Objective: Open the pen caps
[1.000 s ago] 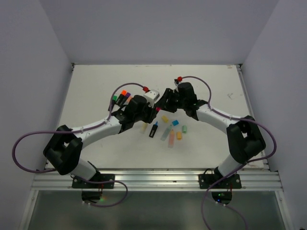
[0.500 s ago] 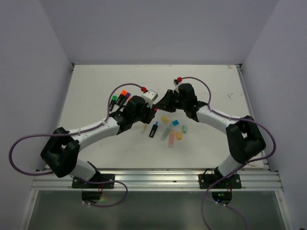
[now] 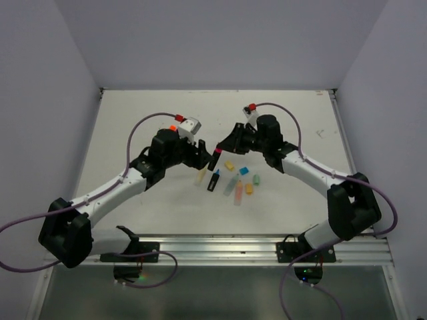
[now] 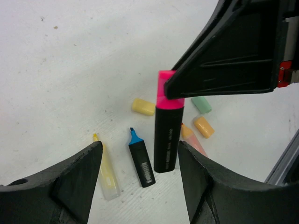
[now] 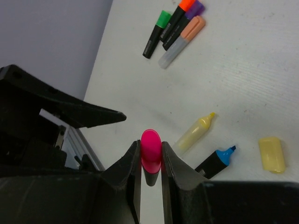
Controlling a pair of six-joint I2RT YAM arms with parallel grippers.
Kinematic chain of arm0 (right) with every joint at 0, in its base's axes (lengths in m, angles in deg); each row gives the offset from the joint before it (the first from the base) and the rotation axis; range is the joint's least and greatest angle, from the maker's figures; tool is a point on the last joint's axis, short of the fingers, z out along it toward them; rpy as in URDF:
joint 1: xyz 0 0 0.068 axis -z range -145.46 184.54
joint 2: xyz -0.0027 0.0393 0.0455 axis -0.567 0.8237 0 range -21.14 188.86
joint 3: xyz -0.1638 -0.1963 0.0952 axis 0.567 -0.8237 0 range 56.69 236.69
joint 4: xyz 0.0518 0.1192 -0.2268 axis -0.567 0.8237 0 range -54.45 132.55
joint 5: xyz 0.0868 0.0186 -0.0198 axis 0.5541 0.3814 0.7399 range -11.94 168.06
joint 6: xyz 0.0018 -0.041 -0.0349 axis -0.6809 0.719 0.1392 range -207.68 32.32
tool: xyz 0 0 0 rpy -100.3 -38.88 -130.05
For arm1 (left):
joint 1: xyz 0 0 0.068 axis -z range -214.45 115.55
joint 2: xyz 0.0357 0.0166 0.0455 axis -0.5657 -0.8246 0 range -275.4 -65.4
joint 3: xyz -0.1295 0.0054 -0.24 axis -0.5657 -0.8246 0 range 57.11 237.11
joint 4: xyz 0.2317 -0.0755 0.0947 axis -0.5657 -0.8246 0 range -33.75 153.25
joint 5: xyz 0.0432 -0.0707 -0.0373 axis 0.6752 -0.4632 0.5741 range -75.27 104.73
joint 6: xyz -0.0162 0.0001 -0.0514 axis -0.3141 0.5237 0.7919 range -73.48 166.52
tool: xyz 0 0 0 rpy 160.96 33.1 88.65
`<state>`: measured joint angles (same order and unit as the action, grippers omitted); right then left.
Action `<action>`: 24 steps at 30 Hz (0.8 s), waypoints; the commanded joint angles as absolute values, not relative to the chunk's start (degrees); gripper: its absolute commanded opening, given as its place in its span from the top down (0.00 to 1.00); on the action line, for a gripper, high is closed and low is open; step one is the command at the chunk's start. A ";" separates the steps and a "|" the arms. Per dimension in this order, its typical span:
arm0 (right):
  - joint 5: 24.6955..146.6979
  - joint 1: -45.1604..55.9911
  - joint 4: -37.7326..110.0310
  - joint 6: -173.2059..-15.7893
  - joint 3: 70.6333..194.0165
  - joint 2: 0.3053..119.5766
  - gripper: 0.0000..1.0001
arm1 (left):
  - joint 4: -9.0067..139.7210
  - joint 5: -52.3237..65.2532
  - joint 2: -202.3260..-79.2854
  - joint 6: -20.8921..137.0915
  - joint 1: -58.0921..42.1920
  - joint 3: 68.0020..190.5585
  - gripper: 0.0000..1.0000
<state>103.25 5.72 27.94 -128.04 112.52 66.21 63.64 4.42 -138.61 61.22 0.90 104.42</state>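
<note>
My right gripper is shut on the pink cap of a black-bodied pen and holds it above the table. In the left wrist view the pink cap sits on the black body, which hangs down from the right gripper's finger. My left gripper is open and empty, just left of the pen. Below lie an uncapped yellow pen and an uncapped blue-tipped pen.
Loose caps lie on the table: yellow, mint, orange-yellow, blue. A peach pen lies beside them. Capped green, orange, purple and peach pens lie grouped at the far left. The table's near rail runs along the front.
My left arm has swung left and its gripper has drawn back from the pink-capped pen. My right gripper has just closed on the pen's cap, about where it was.
</note>
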 commanded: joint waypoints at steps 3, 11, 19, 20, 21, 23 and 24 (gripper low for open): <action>112.32 7.82 19.75 -124.60 110.75 61.84 1.00 | 69.23 -13.03 -135.80 64.89 -4.65 102.46 0.31; 117.69 8.35 12.28 -124.24 109.43 59.81 1.00 | 73.18 -21.30 -136.06 66.12 -4.83 101.32 0.43; 121.65 8.61 4.71 -126.00 107.05 58.49 1.00 | 75.03 -23.59 -137.12 66.73 -5.18 100.97 0.48; 121.74 8.61 4.10 -126.09 106.88 58.49 1.00 | 75.29 -24.20 -137.12 66.91 -5.18 100.88 0.50; 121.74 8.61 3.83 -126.09 106.70 58.40 1.00 | 75.56 -24.73 -137.29 67.08 -5.27 100.79 0.50; 122.00 8.70 2.34 -127.14 106.00 58.49 1.00 | 77.13 -25.87 -137.29 67.96 -5.36 100.53 0.53; 122.35 8.70 0.33 -127.75 105.48 58.66 1.00 | 77.58 -26.05 -137.29 68.23 -5.36 100.18 0.54</action>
<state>119.90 8.37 7.17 -126.23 106.47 60.29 73.03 -22.77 -137.14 66.33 -4.82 101.23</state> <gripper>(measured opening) 0.201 0.472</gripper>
